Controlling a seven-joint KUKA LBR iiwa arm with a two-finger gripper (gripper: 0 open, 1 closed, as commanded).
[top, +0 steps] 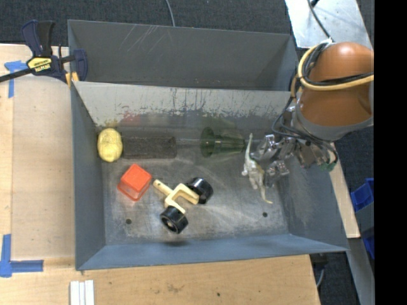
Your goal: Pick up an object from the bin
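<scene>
My gripper (259,168) hangs low over the right part of the bin floor, under the arm's orange dome. A clear green bottle-shaped thing (219,143) lies just to its left, near the back wall, with its neck pointing toward the gripper. Further left and nearer the front lies a yellow toy piece with two black wheels (181,201). I see a pale lizard-like toy held in the gripper.
An orange block (134,182) lies left of the wheeled toy. A yellow lemon-like lump (109,145) sits at the back left, next to a dark cylinder (147,147) lying along the back wall. Bare floor stretches along the front right below the gripper.
</scene>
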